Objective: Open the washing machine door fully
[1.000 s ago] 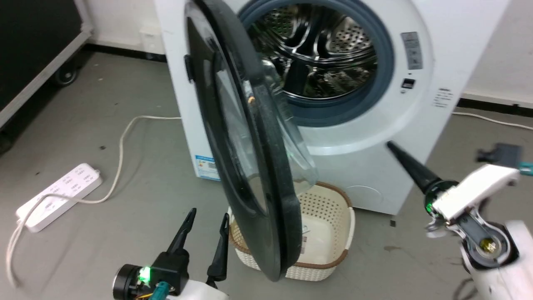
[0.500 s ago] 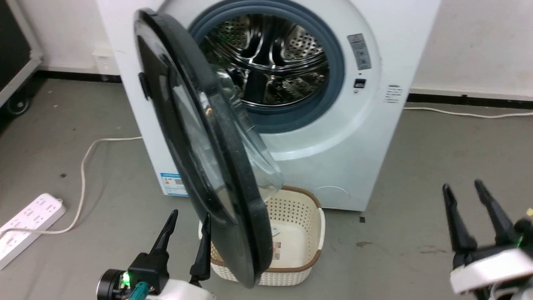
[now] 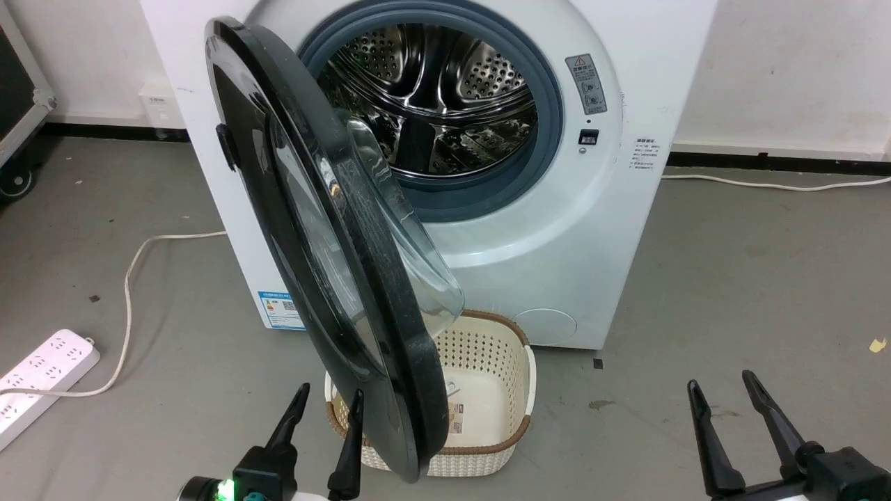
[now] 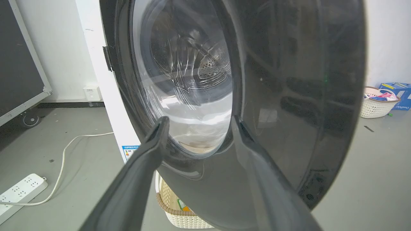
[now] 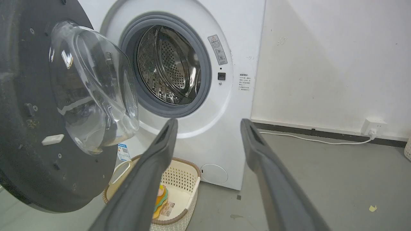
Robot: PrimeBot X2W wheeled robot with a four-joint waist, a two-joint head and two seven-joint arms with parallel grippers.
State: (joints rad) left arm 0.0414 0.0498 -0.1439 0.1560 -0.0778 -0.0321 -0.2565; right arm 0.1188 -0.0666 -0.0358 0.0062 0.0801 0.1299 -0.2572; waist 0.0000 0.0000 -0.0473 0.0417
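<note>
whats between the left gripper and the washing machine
The swung-out washing machine door, seen in the head view; the left gripper faces its glass in the left wrist view.

Glossy black washing machine door (image 3: 327, 243) swung open; washing machine (image 3: 598, 229) drum exposed.

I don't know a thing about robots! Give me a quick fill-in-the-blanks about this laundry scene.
1. The round door has a rim coloured ____.
2. A cream perforated ____ stands on the floor in front of the washer.
3. The left gripper and right gripper are both ____, holding nothing.

Missing words: black; basket; open.
</note>
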